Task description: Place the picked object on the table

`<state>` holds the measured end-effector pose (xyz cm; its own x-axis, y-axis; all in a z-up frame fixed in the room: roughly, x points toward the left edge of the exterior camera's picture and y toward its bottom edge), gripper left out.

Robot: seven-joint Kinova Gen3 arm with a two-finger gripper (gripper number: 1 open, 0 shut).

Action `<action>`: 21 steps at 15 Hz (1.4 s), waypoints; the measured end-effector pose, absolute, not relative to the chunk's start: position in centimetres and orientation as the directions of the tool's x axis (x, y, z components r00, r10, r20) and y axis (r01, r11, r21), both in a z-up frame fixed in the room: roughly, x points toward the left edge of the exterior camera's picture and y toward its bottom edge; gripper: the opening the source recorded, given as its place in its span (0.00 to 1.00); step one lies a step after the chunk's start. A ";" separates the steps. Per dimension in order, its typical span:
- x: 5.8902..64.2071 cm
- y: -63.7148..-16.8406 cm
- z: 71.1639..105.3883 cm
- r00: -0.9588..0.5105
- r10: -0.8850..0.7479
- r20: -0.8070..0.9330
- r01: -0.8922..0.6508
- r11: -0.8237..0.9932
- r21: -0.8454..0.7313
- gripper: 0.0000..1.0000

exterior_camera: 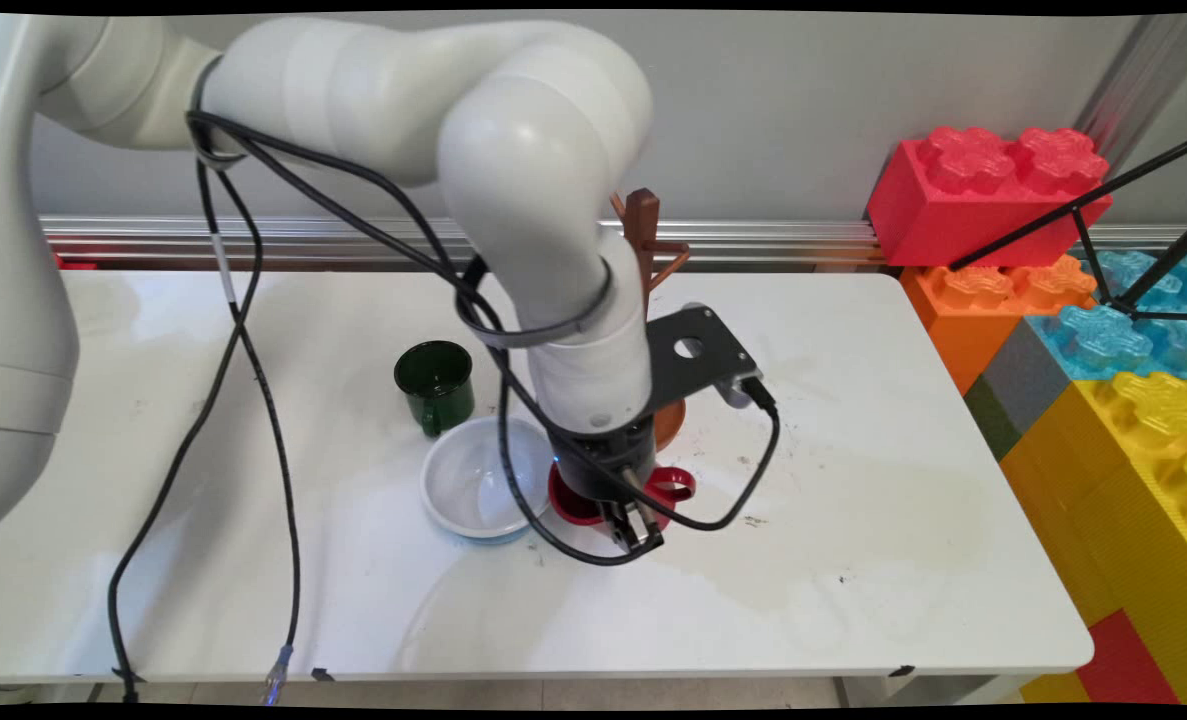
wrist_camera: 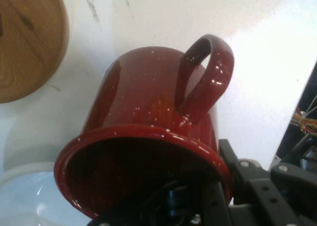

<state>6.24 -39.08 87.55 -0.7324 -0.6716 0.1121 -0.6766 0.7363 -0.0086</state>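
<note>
The red mug [exterior_camera: 593,497] is held in the claw over the white tabletop [exterior_camera: 853,500] just beside the white bowl [exterior_camera: 475,485], its handle turned toward the right of the main view, away from the bowl. That leaves the handle side free of neighbours. The claw [exterior_camera: 636,530] holds the mug's near rim: in the hand view one finger [wrist_camera: 247,186] lies against the outside of the wall just under the rim, next to the handle, while dark linkage shows inside the mouth, so the claw appears closed on the mug's wall, one finger in and one out. Behind the arm stand a wooden mug tree [exterior_camera: 645,240], whose round base [wrist_camera: 27,42] lies near the mug, and a dark green mug [exterior_camera: 435,385] just beyond the bowl.
</note>
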 end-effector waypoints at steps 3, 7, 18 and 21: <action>5.2 -39.6 86.7 -0.722 -0.686 0.092 -0.690 0.724 -0.019 0.00; 4.0 -40.5 85.7 -0.703 -0.708 0.068 -0.711 0.703 -0.030 0.00; 1.1 -42.5 83.3 -0.654 -0.756 -0.001 -0.756 0.654 -0.004 0.00; 0.7 -42.9 82.9 -0.645 -0.764 -0.016 -0.764 0.645 0.002 0.00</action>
<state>0.67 -42.93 82.89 -0.6448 -0.7642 -0.0156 -0.7643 0.6449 0.0020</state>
